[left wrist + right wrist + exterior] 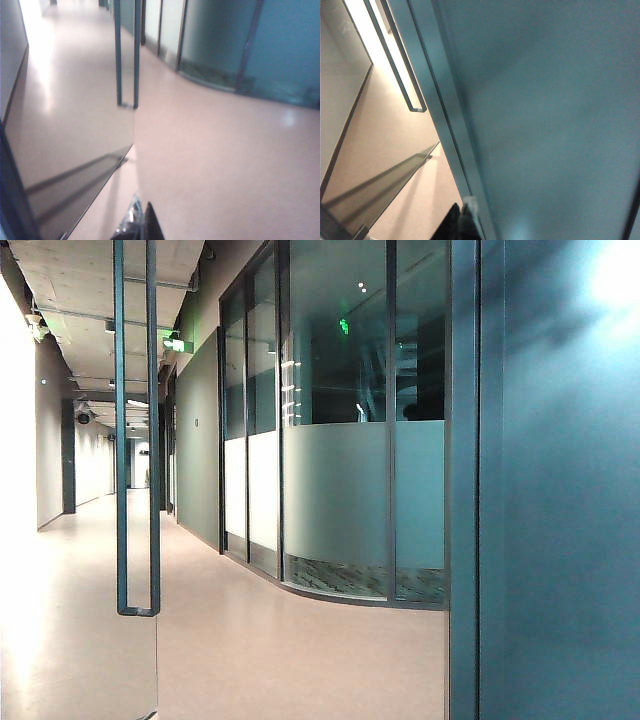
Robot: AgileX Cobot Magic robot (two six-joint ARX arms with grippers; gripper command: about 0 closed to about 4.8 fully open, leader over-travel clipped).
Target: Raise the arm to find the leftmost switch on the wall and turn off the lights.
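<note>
above pale corridor floor, left end effector; right end effector beside grey-blue wall.

black gripper tips — silvery glint

Left tool low, only tips visible; right tool likewise; opening unclear.

Pale pinkish floor runs down corridor; glass door w/ dark frame stands on it.
</note>
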